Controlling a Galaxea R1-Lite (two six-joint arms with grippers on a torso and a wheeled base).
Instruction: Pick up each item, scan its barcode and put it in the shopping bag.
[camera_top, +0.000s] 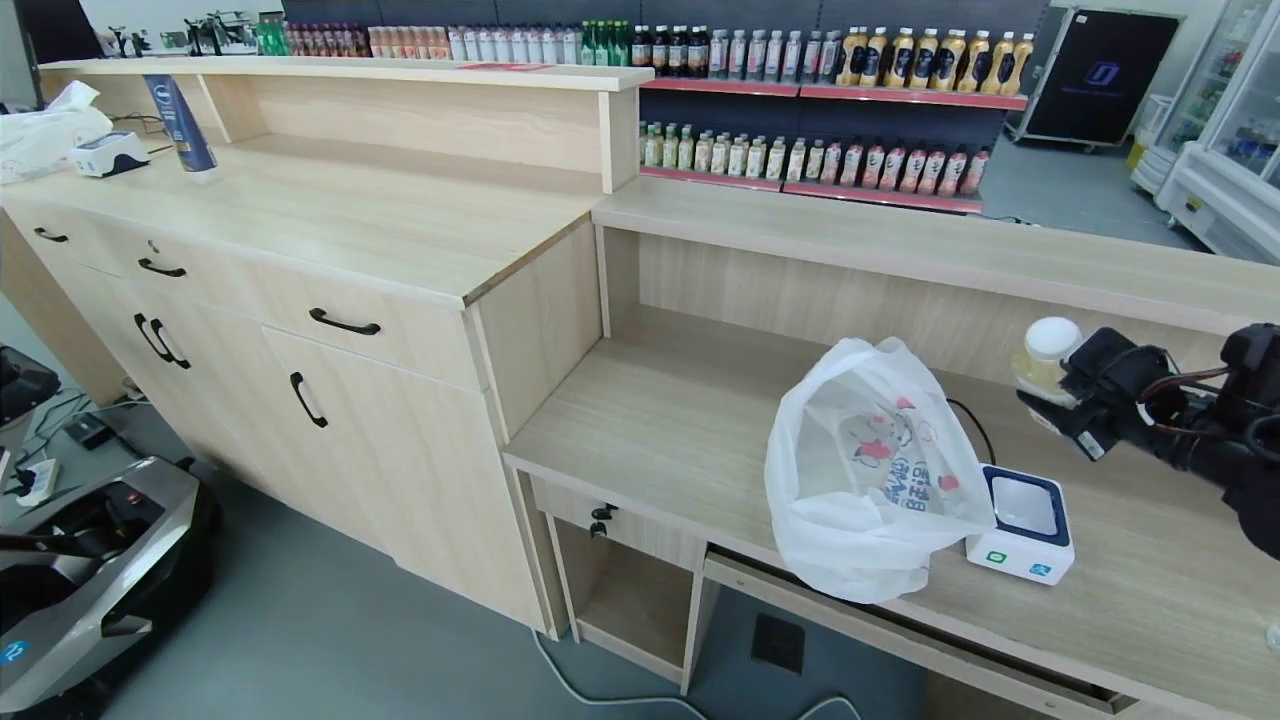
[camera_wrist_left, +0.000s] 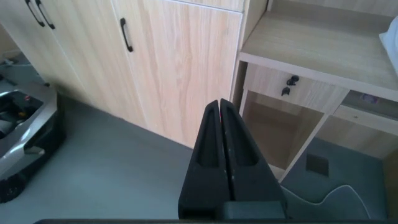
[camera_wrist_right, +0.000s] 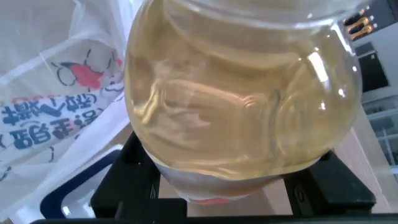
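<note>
My right gripper (camera_top: 1058, 405) is shut on a round clear bottle (camera_top: 1043, 358) of pale yellow drink with a white cap. It holds the bottle above the lower counter, just beyond the white and blue barcode scanner (camera_top: 1022, 522). In the right wrist view the bottle (camera_wrist_right: 242, 106) sits between the dark fingers (camera_wrist_right: 127, 177), with the bag (camera_wrist_right: 56, 106) and a corner of the scanner (camera_wrist_right: 71, 196) behind it. The white printed shopping bag (camera_top: 865, 470) stands open left of the scanner, touching it. My left gripper (camera_wrist_left: 220, 106) is held nearly level, shut and empty, high above the grey floor in front of the cabinet doors.
The lower counter (camera_top: 680, 420) has bare wood left of the bag. On the higher counter at far left stand a blue tube (camera_top: 186, 125), a second scanner (camera_top: 110, 153) and a white bag (camera_top: 45, 130). Drink shelves (camera_top: 820, 95) line the back wall.
</note>
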